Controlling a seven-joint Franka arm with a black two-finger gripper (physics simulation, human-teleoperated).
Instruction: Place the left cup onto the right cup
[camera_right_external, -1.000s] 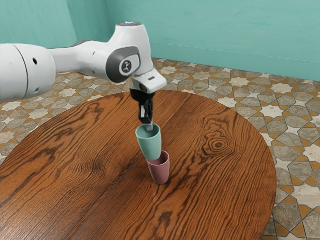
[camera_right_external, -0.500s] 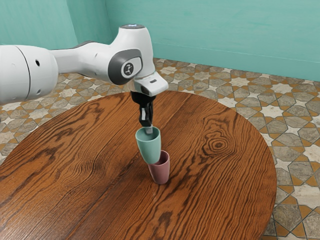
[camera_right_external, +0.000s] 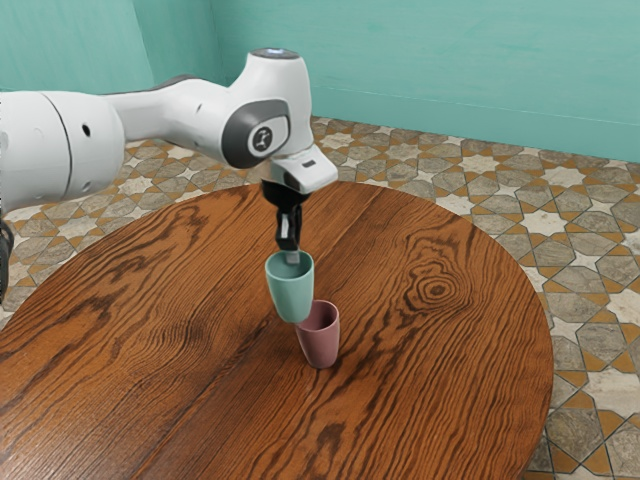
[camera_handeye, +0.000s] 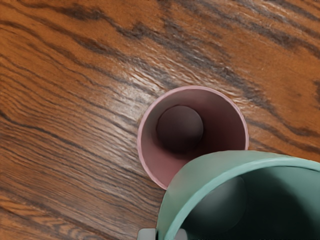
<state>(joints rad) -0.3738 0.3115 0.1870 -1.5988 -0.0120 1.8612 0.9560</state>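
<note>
The claw (camera_right_external: 291, 250) pinches the rim of the green cup (camera_right_external: 290, 288), one finger inside the cup and one outside, and holds it off the counter (camera_right_external: 150, 330). The cup hangs slightly tilted, mouth up, at about ten o'clock from the pink cup (camera_right_external: 320, 335), which stands upright near the counter's middle. From the wrist, the green cup (camera_handeye: 240, 200) overlaps part of the pink cup's (camera_handeye: 150, 150) rim.

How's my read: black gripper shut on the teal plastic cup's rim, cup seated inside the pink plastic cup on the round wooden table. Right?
Not seated. The wrist view shows the inside of the pink plastic cup empty; the teal plastic cup hangs offset beside its rim. Rest holds: black gripper shut on the teal cup's rim, pink cup on the round wooden table.
</note>
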